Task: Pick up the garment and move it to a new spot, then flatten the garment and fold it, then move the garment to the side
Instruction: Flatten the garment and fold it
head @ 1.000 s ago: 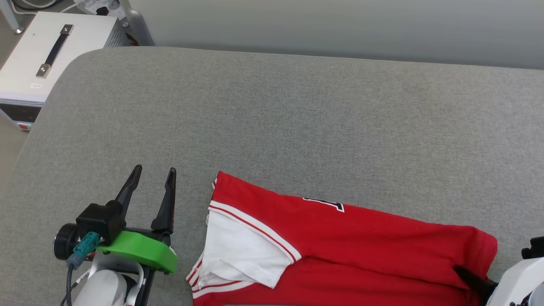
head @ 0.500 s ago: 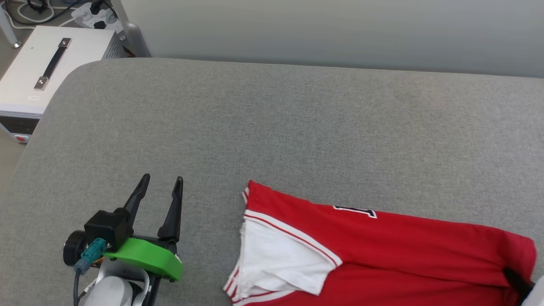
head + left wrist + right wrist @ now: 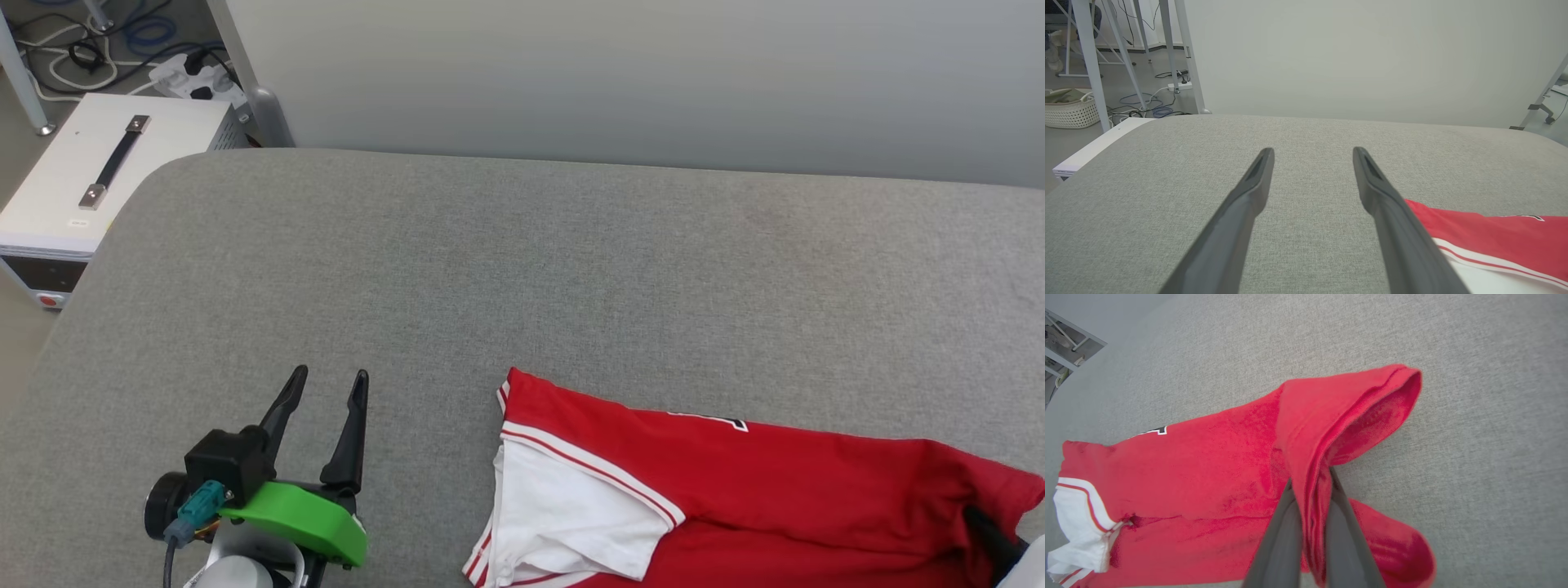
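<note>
The garment (image 3: 775,482), a red jersey with a white striped sleeve, lies folded along the near right of the grey padded table (image 3: 571,269). A bit of black lettering shows at its far edge. In the right wrist view my right gripper (image 3: 1310,482) is shut on a bunched fold of the garment's (image 3: 1208,465) red hem, which rises off the table. One of its dark fingers (image 3: 989,535) shows at the cloth's right end. To the left of the garment (image 3: 1494,228), my left gripper (image 3: 331,374) hovers open and holds nothing; its fingers (image 3: 1372,179) are spread over bare table.
A white box with a black handle (image 3: 98,171) stands on the floor beyond the table's left corner, with a power strip and cables (image 3: 192,77) behind it. A pale wall runs along the far edge. A wicker basket (image 3: 1069,112) sits among metal legs.
My right gripper has shut on the garment's hem and drawn the garment to the right, away from the left gripper. The head camera has tilted, so the whole picture sits lower.
</note>
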